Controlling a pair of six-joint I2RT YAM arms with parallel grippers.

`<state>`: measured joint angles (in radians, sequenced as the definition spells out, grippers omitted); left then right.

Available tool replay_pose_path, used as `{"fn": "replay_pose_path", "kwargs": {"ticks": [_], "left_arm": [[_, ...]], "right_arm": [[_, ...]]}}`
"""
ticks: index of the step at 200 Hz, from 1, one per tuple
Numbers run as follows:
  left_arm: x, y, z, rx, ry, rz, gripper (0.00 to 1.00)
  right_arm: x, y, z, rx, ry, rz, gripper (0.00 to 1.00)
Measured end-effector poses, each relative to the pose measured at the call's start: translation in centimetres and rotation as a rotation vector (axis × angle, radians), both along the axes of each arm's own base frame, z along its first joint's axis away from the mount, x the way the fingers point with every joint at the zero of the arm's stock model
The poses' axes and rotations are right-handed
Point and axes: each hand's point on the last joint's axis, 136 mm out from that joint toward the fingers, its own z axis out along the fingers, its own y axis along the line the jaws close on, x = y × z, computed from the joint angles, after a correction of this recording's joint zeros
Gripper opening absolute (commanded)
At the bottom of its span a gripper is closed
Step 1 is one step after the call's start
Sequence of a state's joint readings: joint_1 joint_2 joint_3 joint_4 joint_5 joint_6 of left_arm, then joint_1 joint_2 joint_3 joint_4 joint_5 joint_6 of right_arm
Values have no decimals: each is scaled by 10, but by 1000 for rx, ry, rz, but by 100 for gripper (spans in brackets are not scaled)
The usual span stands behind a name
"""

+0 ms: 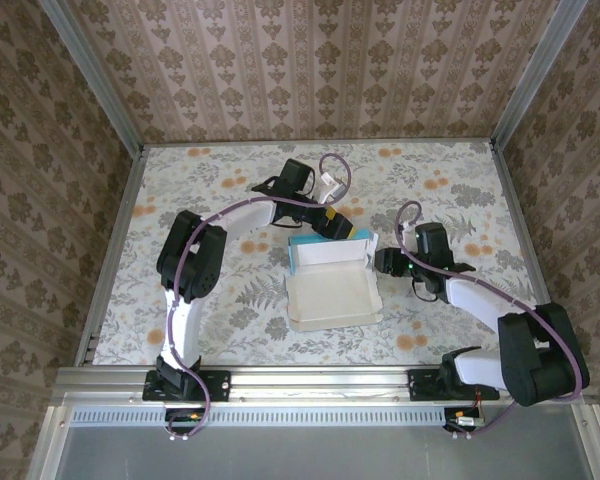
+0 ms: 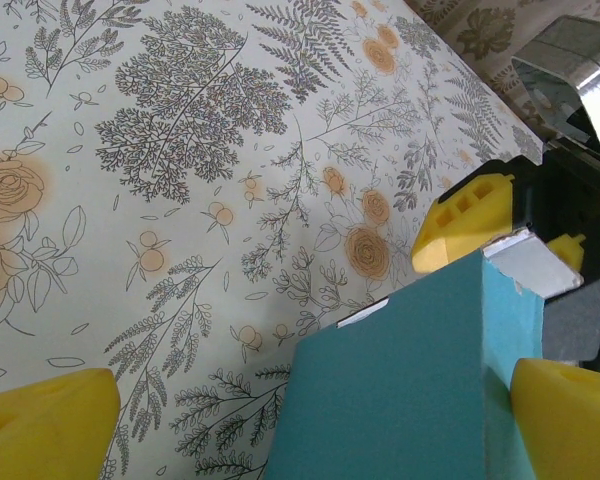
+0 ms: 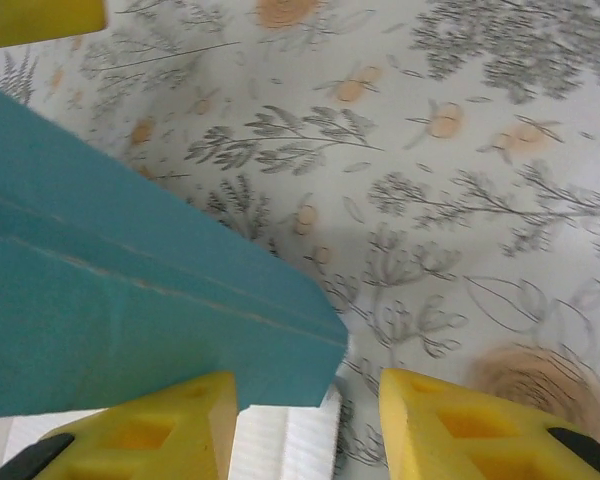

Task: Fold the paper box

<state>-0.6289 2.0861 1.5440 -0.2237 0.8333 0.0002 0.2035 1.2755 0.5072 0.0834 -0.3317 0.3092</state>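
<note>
Your left gripper [image 1: 338, 226] gapes empty astride the paper box's [image 1: 330, 292] flap [image 1: 328, 249], right gripper [image 1: 382, 262] half-open at its corner, empty: brace there, fold slowly.

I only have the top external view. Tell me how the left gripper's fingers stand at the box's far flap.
Observer: From the left wrist, the left gripper is wide open. The paper box has its turquoise flap between the fingers, unclamped.
Operator: Now report the right one.
Observer: From the right wrist, the right gripper is open astride the box's corner, with bare table showing between the card and one finger.
</note>
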Motion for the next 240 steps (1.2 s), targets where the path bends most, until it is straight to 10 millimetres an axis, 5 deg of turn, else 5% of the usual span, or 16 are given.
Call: {"fn": "replay_pose_path", "kwargs": {"ticks": [105, 240], "left_arm": [[-5, 1, 1, 6, 34, -14, 100], [-14, -4, -1, -22, 183, -100, 100]], "right_arm": [[16, 37, 16, -52, -73, 145, 40], [39, 46, 4, -303, -137, 92, 11]]}}
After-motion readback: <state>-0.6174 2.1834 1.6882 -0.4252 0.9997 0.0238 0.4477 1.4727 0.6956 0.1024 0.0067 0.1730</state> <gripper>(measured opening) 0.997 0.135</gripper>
